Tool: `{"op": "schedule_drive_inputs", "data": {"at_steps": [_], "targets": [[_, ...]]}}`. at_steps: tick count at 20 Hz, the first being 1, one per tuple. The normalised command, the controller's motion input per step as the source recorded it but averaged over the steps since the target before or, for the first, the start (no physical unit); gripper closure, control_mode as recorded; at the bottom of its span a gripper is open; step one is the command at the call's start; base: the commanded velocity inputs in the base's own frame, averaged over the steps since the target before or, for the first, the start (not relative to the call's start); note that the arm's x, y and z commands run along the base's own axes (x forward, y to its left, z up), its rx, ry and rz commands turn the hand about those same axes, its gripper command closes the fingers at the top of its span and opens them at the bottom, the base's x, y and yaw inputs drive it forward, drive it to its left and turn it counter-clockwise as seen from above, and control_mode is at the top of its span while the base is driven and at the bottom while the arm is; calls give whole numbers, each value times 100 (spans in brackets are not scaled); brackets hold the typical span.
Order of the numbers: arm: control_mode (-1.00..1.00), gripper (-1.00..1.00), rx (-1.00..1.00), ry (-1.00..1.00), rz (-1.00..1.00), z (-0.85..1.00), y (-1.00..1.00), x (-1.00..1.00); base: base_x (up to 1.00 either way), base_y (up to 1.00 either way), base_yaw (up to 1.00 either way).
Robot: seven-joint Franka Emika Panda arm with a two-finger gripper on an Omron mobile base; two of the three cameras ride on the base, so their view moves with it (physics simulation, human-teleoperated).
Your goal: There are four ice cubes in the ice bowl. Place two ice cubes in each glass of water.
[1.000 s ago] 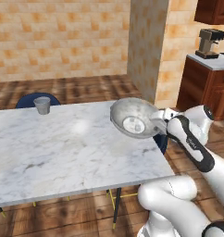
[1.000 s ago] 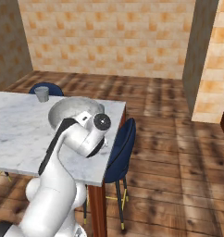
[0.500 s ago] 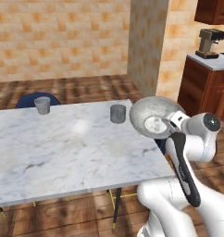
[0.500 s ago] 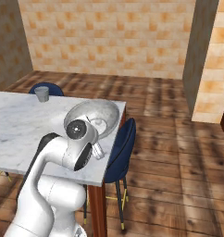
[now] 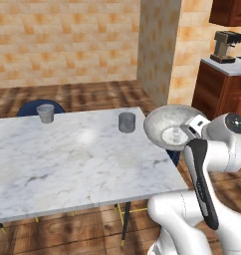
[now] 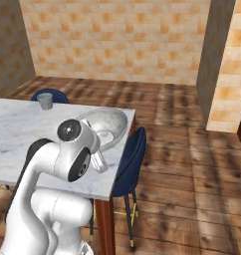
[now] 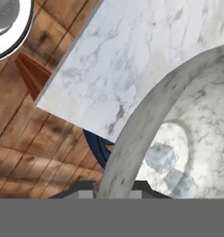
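Ice cubes (image 7: 161,156) sit in the tilted bowl (image 5: 167,124), which the gripper (image 7: 112,187) pinches by its rim — lifted past the table (image 5: 67,159) edge, perhaps for carrying toward the nearer glass (image 5: 126,122).

Two base cameras look forward and down from behind the arm, one from its left, one from its right; both share the marble table (image 5: 67,159) and the ice bowl (image 5: 165,124) at its right edge. The hand camera sits very close, looking along the bowl's rim toward the table and floor.
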Motion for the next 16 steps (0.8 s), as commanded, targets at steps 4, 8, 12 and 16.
{"op": "schedule_drive_inputs", "data": {"at_steps": [4,8,12,16], "targets": [[-100,100,-19,0,27,0,14,0,0,0,0],[-100,100,-25,0,37,-3,34,2,0,0,0],[-100,100,-12,0,39,-5,11,0,0,0,0],[-100,100,-1,0,10,-1,7,0,0,0,0]]}}
